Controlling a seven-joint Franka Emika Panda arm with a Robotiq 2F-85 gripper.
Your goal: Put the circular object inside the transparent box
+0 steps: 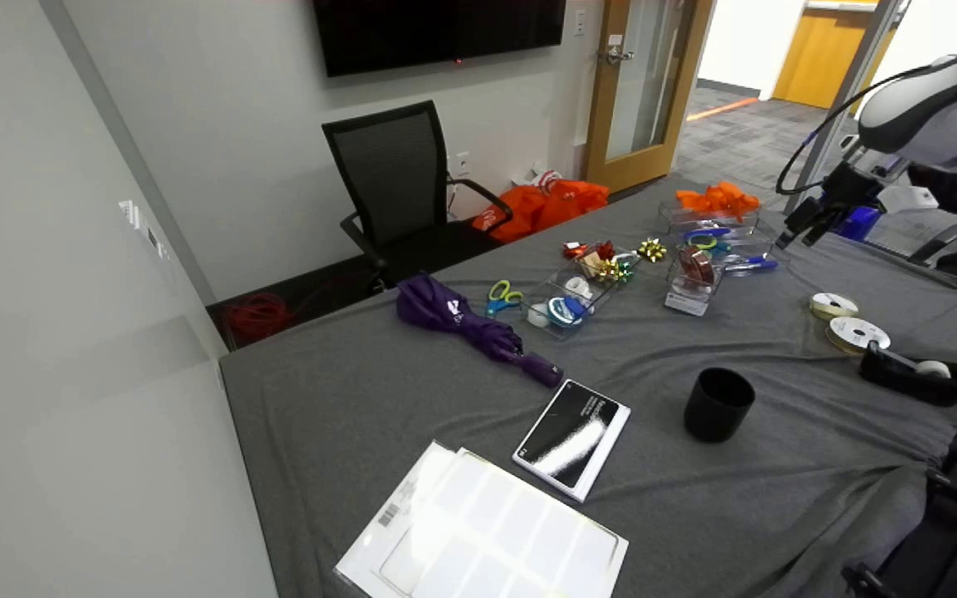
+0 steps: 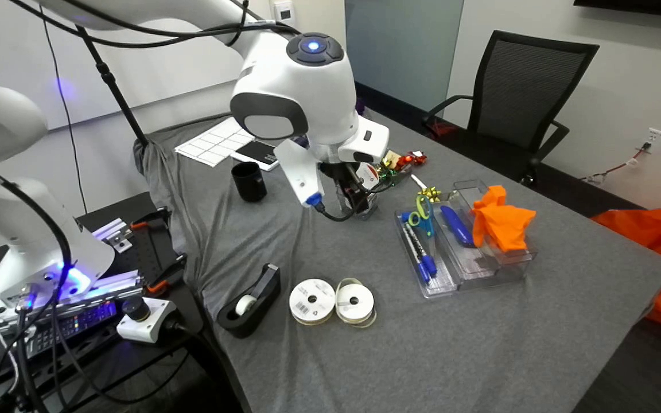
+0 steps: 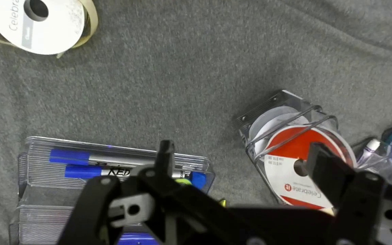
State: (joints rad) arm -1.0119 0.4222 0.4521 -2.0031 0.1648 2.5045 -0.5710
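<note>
Black end effector (image 3: 242,152) hangs mid-air, empty, spread wide.

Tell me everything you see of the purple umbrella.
The purple umbrella lies on the gray cloth, folded but not wrapped tight, its fabric bunched and wide at one end, tapering toward a short, thick purple handle. A small white mark shows on the fabric. The handle's end sits right by the flat black-and-white box; I can't tell whether they touch.
</note>
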